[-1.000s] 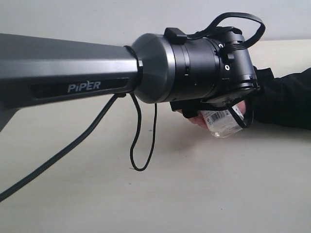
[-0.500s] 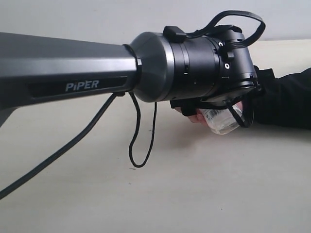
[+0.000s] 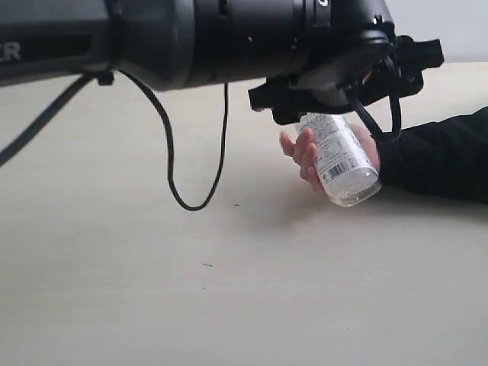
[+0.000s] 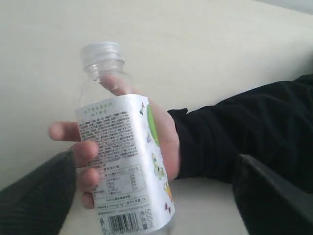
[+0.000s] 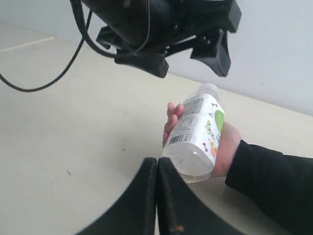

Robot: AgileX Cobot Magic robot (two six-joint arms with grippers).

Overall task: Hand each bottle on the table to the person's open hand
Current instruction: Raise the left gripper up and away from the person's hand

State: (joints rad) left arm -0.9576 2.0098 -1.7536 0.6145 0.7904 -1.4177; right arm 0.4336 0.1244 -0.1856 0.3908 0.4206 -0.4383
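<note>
Near the far edge of the table (image 3: 137, 290), toward its right end, I see the clear bottle (image 3: 339, 156) with the green-and-white label lying tilted in the person's hand (image 3: 303, 152), my left gripper (image 5: 185, 58) spread wide just above it, my right gripper (image 5: 157, 166) pressed closed.

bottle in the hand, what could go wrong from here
The bottle lies tilted in the person's hand, with the fingers wrapped round it. The left gripper hangs open close above the cap; a sideways pull-away could knock it. The dangling cable may also snag the hand.
</note>
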